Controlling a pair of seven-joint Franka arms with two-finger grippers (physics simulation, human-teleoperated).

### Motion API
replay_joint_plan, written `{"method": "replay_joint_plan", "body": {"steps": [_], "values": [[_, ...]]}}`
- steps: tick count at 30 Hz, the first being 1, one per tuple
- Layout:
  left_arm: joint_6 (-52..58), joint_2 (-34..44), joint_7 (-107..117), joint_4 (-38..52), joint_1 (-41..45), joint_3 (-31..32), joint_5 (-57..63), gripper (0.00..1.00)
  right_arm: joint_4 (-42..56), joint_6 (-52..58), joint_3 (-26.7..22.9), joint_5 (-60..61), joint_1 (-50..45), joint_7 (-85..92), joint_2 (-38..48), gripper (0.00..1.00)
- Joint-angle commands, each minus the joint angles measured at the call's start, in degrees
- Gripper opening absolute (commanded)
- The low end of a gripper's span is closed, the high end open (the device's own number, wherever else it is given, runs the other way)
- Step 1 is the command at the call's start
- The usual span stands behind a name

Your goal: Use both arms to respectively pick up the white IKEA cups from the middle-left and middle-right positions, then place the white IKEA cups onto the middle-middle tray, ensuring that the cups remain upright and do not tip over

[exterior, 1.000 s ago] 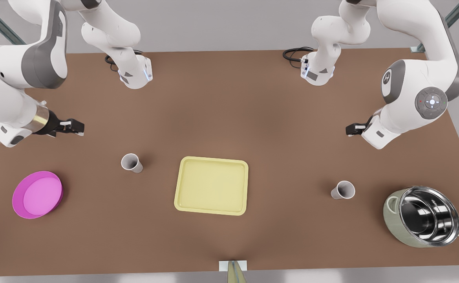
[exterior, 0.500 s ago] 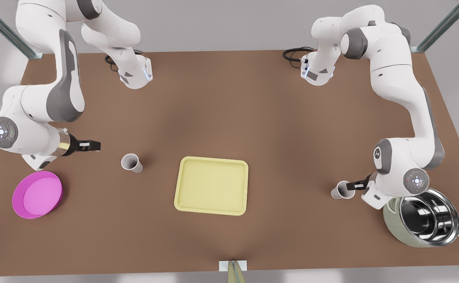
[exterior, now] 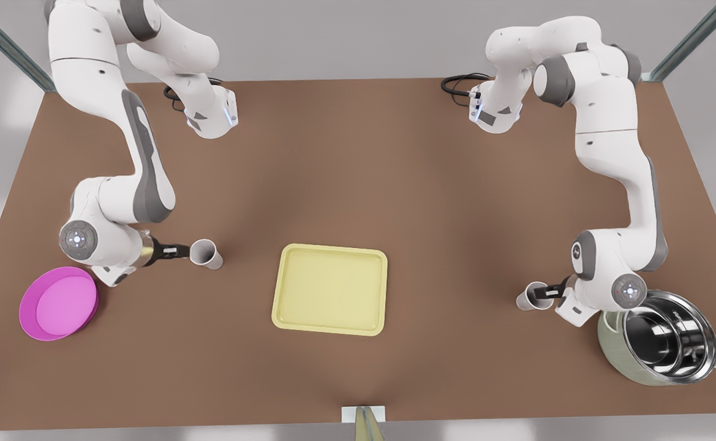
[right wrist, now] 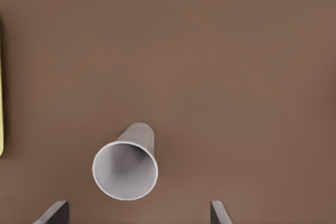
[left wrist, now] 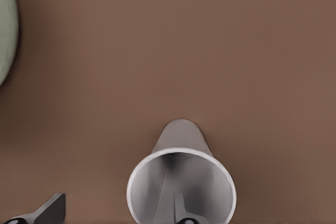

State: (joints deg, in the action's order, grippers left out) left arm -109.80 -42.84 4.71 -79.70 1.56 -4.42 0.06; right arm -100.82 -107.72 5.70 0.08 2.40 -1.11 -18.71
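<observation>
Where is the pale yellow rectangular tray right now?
Front view: the tray lies mid-table, apart from both white cups, one at its left, one at its right.

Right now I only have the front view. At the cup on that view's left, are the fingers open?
Observer: Yes. That is the right gripper. Its wrist view shows both fingers spread wide, with the cup ahead between them, touching neither.
Operator: And the other cup, by the pot?
Observer: The left gripper is open too, but off-centre: one finger sits over that cup's mouth and the other is well outside its rim.
</observation>
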Motion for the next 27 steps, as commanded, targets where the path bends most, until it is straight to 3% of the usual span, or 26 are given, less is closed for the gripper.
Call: {"method": "replay_joint_plan", "body": {"steps": [1,6,7,8,10,13,14,19,23,27], "values": [[-1.03,-0.23,-0.41,-0.02,-0.15,0.02,-0.06,1.00,-0.70,-8.12,0.01,0.00,-0.03,0.41,-0.10,1.00],[-0.94,-1.90,-0.58,-0.46,-0.51,0.29,-3.58,1.00,-2.72,-10.32,0.01,0.09,0.50,0.41,-0.19,1.00],[-1.03,-1.99,-0.58,-0.46,-0.59,0.29,-3.58,0.94,-2.98,-10.32,0.01,0.09,0.50,0.41,-0.19,1.00],[-1.03,-2.07,-0.58,-0.46,-0.86,0.29,-4.98,0.76,-3.24,-10.32,0.01,0.09,0.50,0.41,-0.19,1.00],[-0.68,-1.99,-0.58,-0.46,-1.03,0.37,-5.16,0.67,-4.12,-11.11,0.01,0.09,0.50,0.41,-0.19,1.00],[-0.50,-1.99,-0.23,-0.46,-1.21,1.16,-5.16,0.38,-5.18,-11.46,0.01,0.09,0.58,0.41,-0.01,1.00],[-0.50,-1.90,0.03,-0.46,-1.21,1.69,-5.16,0.32,-5.88,-12.16,0.01,0.09,0.58,0.41,-0.01,1.00],[-0.85,1.26,5.30,-0.46,0.19,2.83,-4.90,0.29,-14.93,-20.43,0.01,0.18,0.67,0.41,2.53,1.00],[-0.32,1.09,9.96,0.86,3.09,4.77,-4.72,0.21,-19.59,-24.55,0.01,0.18,0.67,0.41,3.68,1.00],[1.96,1.09,35.70,3.32,3.53,16.89,-4.72,0.21,-19.94,-24.82,-0.08,0.18,0.67,0.41,2.71,1.00]]}}
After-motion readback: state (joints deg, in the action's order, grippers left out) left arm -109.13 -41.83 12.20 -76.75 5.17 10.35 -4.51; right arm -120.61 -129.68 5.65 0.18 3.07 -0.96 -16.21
